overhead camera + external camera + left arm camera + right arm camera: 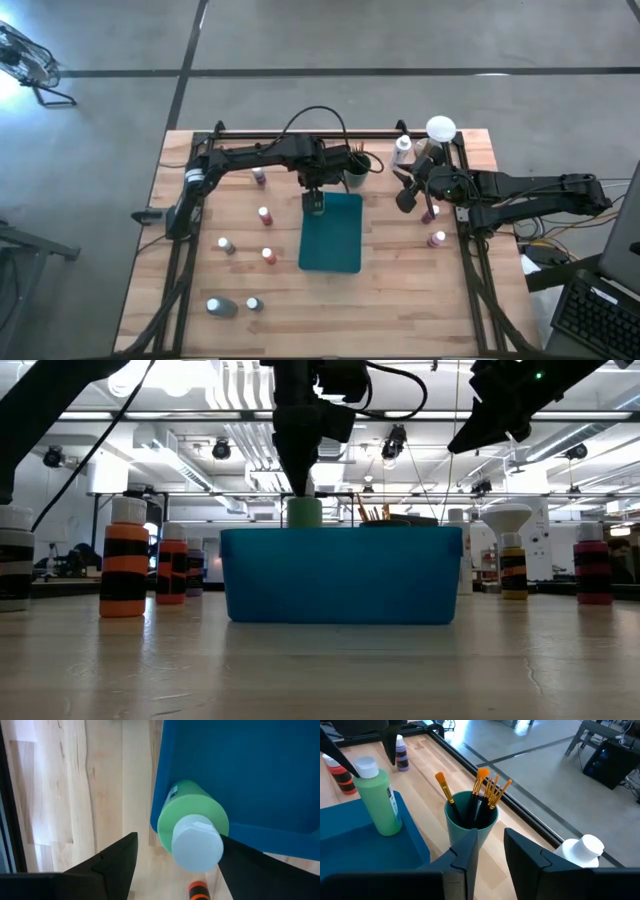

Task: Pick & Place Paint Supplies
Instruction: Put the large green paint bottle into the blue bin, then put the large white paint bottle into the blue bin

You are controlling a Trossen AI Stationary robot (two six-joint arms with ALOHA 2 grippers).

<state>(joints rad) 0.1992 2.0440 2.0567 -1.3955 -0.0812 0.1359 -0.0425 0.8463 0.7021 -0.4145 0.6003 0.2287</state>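
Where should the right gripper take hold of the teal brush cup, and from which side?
Probably from above, on the rim: one finger outside the wall, one inside. The teal cup stands upright and open-topped, but its brushes fan out over most of the opening, so aim for the rim nearest the right gripper, which hovers only slightly open there.

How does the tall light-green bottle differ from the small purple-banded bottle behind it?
The tall light-green plastic bottle is taller and plain-bodied with a small label; the small purple-banded bottle is shorter and striped. The green one stands in the teal tray's corner under the left end effector; the purple one stands on bare wood. Both are upright and white-capped.
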